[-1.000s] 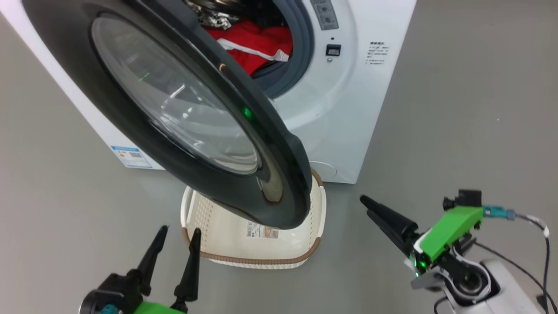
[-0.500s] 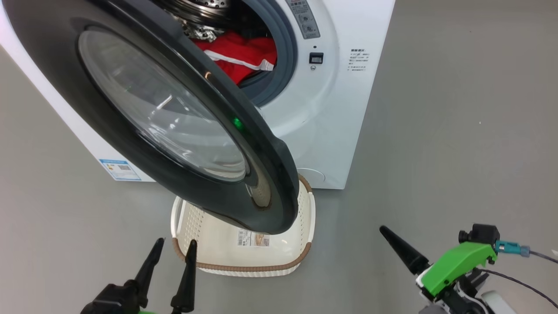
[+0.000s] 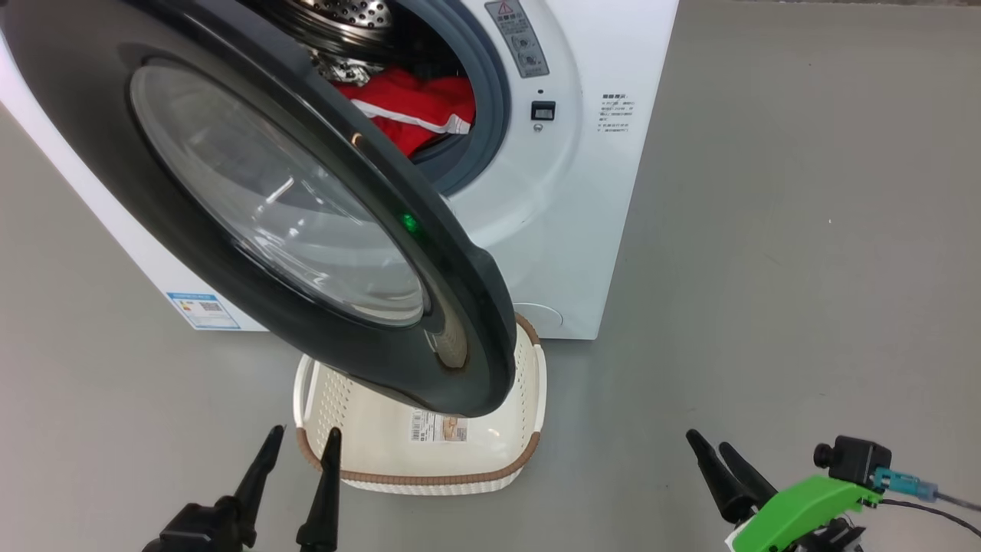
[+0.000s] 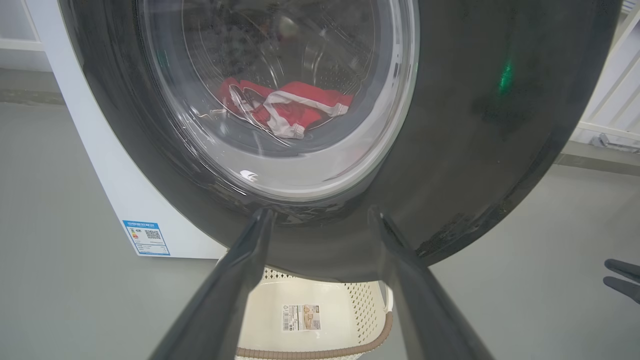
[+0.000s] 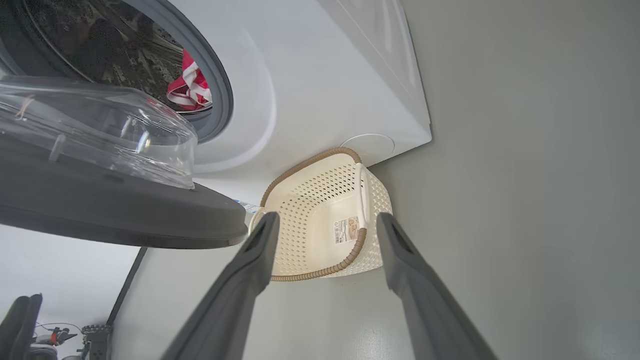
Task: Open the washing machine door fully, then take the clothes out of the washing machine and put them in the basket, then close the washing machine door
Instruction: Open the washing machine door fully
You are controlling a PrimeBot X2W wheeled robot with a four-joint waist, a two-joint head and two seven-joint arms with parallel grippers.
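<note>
Left end effector (image 3: 304, 432), right end effector (image 3: 708, 440) spread, empty, lower frame. Black-rimmed round glass door (image 3: 490, 337) overhangs cream perforated basket (image 3: 429, 479): red clothes (image 3: 406, 111) could miss.

Place: looks like a test lab.
Floor (image 3: 805, 230): plain grey, wide.
Washing machine (image 3: 571, 218): stands alone, blue sticker (image 3: 201, 309) on its front.

The basket (image 3: 429, 480) is set on the floor (image 3: 766, 322) just before the washing machine (image 3: 590, 192). The washing machine door (image 3: 471, 307) is swung out above it. The clothes (image 3: 406, 115) are found inside the drum (image 3: 341, 14).
</note>
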